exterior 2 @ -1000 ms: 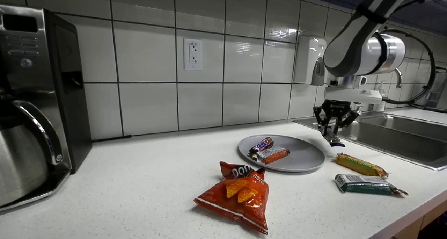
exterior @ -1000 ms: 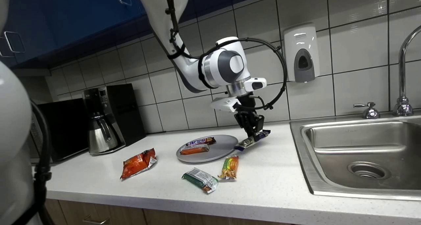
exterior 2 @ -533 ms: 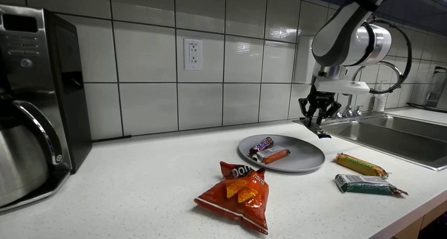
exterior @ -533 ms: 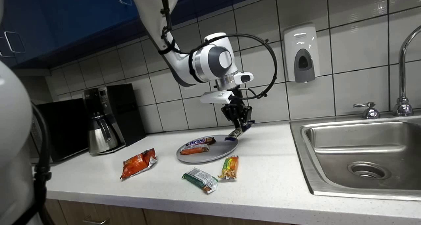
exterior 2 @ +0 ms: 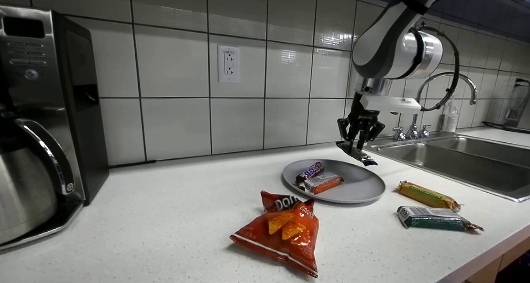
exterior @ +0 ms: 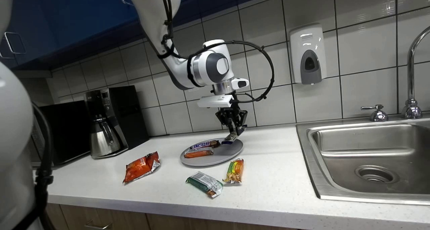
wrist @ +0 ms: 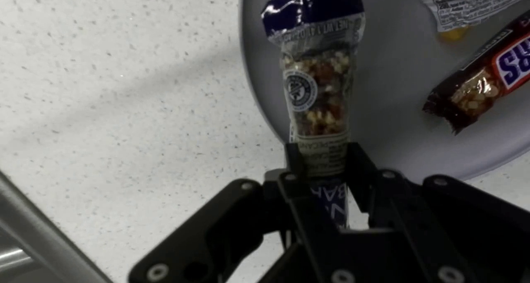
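the 2 fingers (wrist: 359, 167) of the gripper (wrist: 324, 159) pinch a clear-wrapped nut bar (wrist: 321, 94) from either side, and in the wrist view 1 dark blue end of it points to 12 o'clock. the nut bar is held over the rim of a gray plate (exterior 2: 360, 188), toward the plate's 1 o'clock side in an exterior view. with the plate's middle as the hub of the clock in that view, a snickers bar (exterior 2: 310, 172) lies on the plate at 10 o'clock and an orange-wrapped bar (exterior 2: 327, 185) just beside it at 8 o'clock. off the plate, a red chip bag (exterior 2: 281, 237) lies on the counter (exterior 2: 174, 217) at 7 o'clock, a yellow bar (exterior 2: 428, 195) at 3 o'clock and a green bar (exterior 2: 434, 218) at 4 o'clock. farther off, the sink (exterior 2: 476, 154) sits between 2 and 3 o'clock, a coffee maker (exterior 2: 80, 125) between 9 and 10 o'clock.
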`<state>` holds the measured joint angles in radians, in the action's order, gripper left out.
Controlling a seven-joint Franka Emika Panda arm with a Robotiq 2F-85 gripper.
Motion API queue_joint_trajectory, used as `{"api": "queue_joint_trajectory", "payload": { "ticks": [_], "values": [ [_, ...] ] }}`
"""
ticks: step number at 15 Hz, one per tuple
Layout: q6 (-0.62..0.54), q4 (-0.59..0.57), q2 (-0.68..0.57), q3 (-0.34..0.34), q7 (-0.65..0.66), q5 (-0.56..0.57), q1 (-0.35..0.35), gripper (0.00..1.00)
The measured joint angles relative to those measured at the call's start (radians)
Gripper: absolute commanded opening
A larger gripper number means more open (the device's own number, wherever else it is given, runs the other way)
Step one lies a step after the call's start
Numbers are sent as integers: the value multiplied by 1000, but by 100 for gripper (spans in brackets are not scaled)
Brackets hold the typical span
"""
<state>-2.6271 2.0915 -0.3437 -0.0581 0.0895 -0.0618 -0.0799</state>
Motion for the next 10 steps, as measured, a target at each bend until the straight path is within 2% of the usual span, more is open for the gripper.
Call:
{"api": "queue_joint_trajectory", "payload": {
  "ticks": [10],
  "values": [
    [13,-59,-85,87,-119,-32,1,8]
  ]
}}
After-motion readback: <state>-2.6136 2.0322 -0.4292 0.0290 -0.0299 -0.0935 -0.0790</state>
